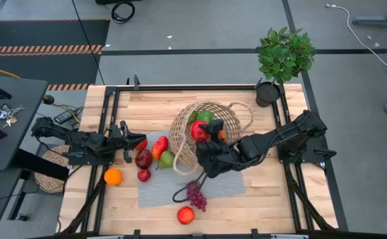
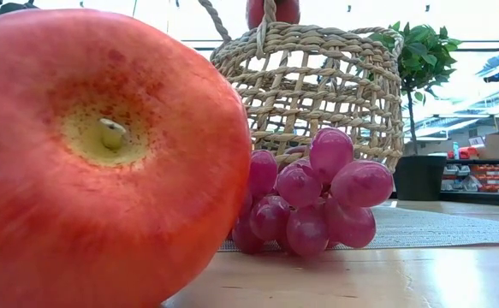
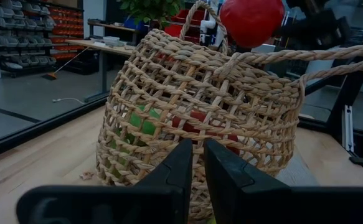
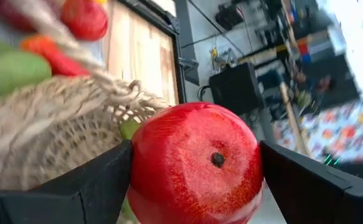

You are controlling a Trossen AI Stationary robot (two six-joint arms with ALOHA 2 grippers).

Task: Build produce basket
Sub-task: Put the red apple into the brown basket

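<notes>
right gripper clamps an apple over basket (left gripper closed); grapes nearby.

There are no words, numbers or signs that can be read in any of the pictures. The boxes and bins on the far shelves are too small and blurry to show any writing.

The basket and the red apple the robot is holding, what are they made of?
The basket looks like woven wicker or twisted straw: tan strands with open gaps. The red apple, held in the right gripper, looks like smooth, glossy plastic, probably a toy.
</notes>
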